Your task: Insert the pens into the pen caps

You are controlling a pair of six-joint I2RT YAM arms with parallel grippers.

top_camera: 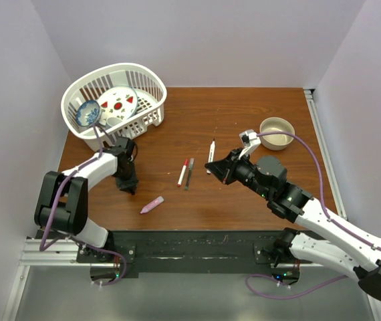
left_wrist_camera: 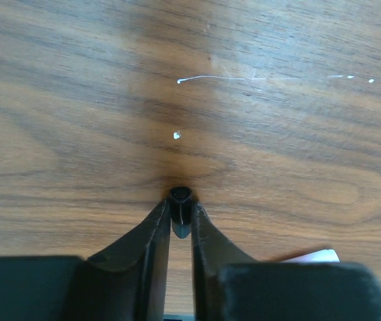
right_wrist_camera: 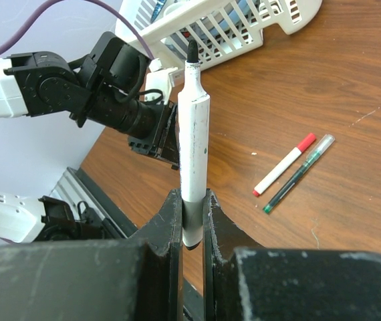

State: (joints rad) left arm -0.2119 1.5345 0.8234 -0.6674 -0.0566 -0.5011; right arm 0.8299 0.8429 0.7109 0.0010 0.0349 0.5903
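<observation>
Left gripper [left_wrist_camera: 180, 217]: pinched on a dark cap [left_wrist_camera: 180, 198], end facing out.
Right gripper [right_wrist_camera: 192, 210]: clamping white pen [right_wrist_camera: 194, 134], tip toward 12 o'clock.
Advice: cap sits near pen's 9 o'clock; align axes before pushing.

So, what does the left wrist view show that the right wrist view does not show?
Only the left wrist view: a small dark cap, its open end showing, pinched in the left gripper close to the wooden table.

Only the right wrist view: the right gripper holding a white pen with a black tip, a red-capped pen and a dark pen lying side by side, the white basket, and the left arm.

Both: the wooden table, and a gripper shut on something.
</observation>
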